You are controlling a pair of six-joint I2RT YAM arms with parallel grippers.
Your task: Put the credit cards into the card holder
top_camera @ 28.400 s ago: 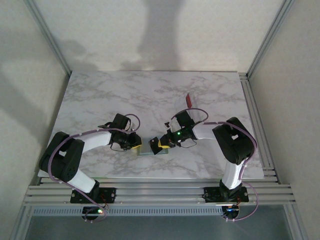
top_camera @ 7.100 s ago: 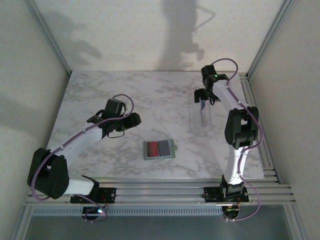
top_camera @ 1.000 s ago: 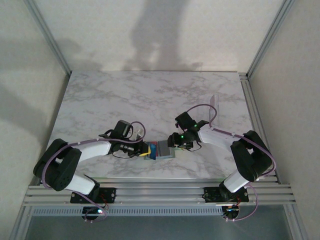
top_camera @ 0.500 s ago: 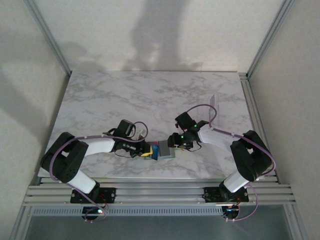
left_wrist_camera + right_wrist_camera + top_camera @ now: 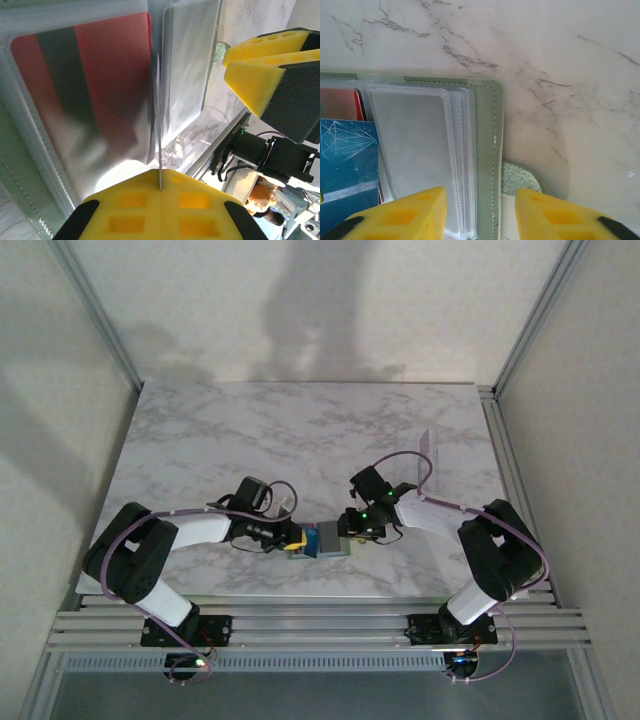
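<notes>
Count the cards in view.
2. A red card sits in the holder's left sleeve; a blue card is pinched by the left gripper above it; a clear plastic stand is toward the table's right side. Sleeves may hide more.

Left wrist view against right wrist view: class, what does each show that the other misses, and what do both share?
Left wrist only: the left gripper, jaws shut, and the red card shown whole, dark stripe included. Right wrist only: the printed face of the blue card, which the left wrist view gives merely as a thin edge in those jaws. Both: the card holder with its clear sleeves, the right gripper with jaws apart, and the marble table.
</notes>
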